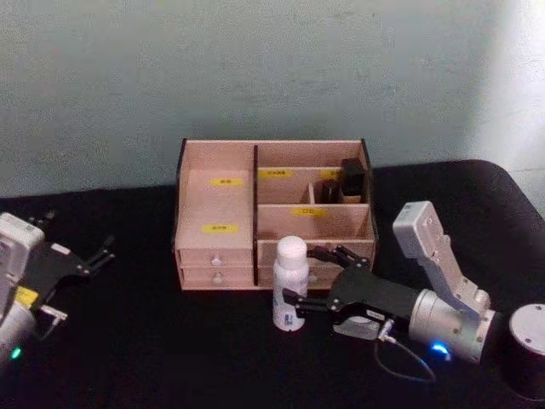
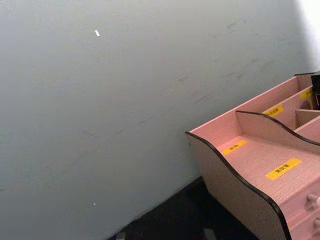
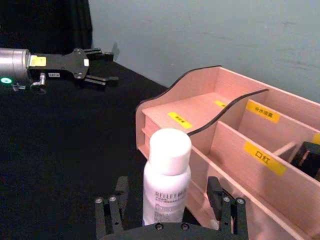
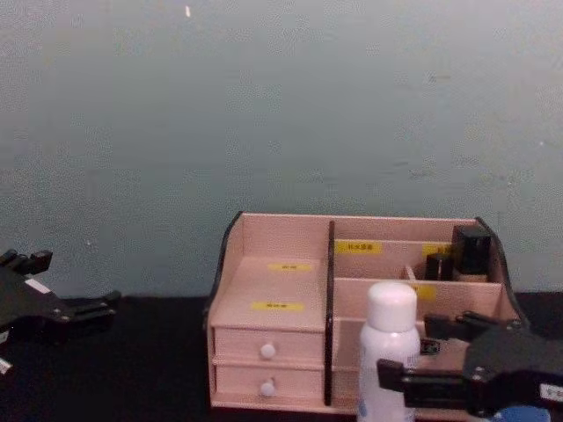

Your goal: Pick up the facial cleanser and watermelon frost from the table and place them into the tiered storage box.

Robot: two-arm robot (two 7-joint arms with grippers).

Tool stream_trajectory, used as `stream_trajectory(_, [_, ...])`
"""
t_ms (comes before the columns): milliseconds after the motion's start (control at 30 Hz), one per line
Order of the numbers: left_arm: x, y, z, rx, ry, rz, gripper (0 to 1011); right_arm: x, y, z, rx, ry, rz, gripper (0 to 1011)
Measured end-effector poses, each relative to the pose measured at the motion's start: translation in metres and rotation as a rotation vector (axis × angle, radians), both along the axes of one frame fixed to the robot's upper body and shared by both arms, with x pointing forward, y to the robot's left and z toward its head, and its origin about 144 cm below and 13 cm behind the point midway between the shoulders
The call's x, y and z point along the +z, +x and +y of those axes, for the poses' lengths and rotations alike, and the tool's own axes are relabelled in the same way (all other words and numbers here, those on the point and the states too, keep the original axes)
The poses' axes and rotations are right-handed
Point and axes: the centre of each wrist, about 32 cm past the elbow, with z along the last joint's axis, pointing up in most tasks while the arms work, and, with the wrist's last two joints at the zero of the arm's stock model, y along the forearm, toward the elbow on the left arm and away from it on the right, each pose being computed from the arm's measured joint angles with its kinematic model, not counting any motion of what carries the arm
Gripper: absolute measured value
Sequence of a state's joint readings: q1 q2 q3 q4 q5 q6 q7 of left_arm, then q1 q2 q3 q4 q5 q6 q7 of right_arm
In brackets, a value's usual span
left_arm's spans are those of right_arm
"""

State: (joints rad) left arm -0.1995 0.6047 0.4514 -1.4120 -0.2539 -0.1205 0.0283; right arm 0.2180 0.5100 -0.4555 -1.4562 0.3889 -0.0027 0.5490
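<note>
The facial cleanser (image 1: 288, 285) is a white bottle with a white cap, standing upright on the black table just in front of the tiered storage box (image 1: 213, 204). My right gripper (image 1: 311, 277) is open, one finger on either side of the bottle's lower body with gaps showing in the right wrist view (image 3: 167, 210). The bottle (image 3: 167, 170) hides part of the box's front drawers. I cannot pick out the watermelon frost. My left gripper (image 1: 102, 251) rests open at the table's far left, well away from the box.
Dark small items (image 1: 341, 181) stand in the box's back right compartment. A round joint of my right arm sits at the right front edge. The wall (image 4: 264, 105) rises close behind the box. Black tabletop (image 1: 145, 341) stretches between the left gripper and the box.
</note>
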Motion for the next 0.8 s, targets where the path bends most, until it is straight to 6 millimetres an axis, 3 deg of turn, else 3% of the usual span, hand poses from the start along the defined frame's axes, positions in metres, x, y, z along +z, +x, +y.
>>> stream_trajectory(800, [0.000,0.000,0.000,0.000,0.000,0.000,1001,-0.010,0.019,0.017,0.014,-0.015,0.042,1002])
